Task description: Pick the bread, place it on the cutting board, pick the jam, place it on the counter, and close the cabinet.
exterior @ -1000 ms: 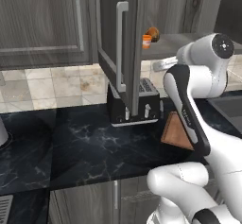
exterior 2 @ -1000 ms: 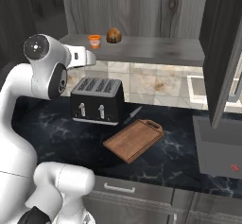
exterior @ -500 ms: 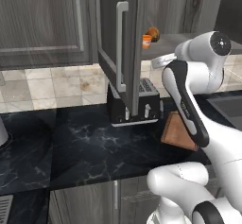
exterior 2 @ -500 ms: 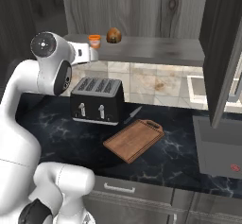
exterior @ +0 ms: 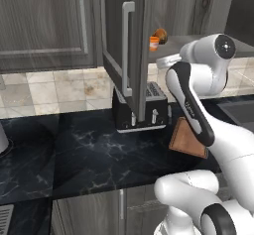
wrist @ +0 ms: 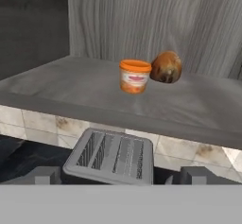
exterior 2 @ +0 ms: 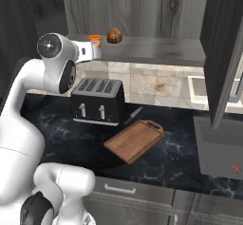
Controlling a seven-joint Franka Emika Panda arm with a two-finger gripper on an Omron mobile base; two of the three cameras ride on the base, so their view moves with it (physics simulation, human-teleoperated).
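Note:
The bread [wrist: 166, 67] and the orange jam [wrist: 134, 76] stand side by side on the open cabinet's grey shelf [wrist: 71, 88], jam to the left. They also appear as jam [exterior 2: 95, 40] and bread [exterior 2: 114, 35], and as jam [exterior: 154, 43] and bread [exterior: 160, 33]. My gripper [wrist: 123, 178] is open and holds nothing. It hovers in front of the shelf and slightly below it, above the toaster. The cutting board [exterior 2: 135, 140] lies on the black counter [exterior 2: 180, 158] right of the toaster. The cabinet door [exterior: 128, 55] hangs open.
A black four-slot toaster [exterior 2: 98, 100] stands under the shelf, directly below my hand. The second open cabinet door [exterior 2: 227, 58] juts out at the right. A grey sink basin is set into the counter at the right. My own arm [exterior: 191, 105] hides part of the cutting board [exterior: 187, 140].
My arm has swung a little towards the cabinet shelf and brought the hand closer to the jam. The bread, jam, board and doors have not moved.

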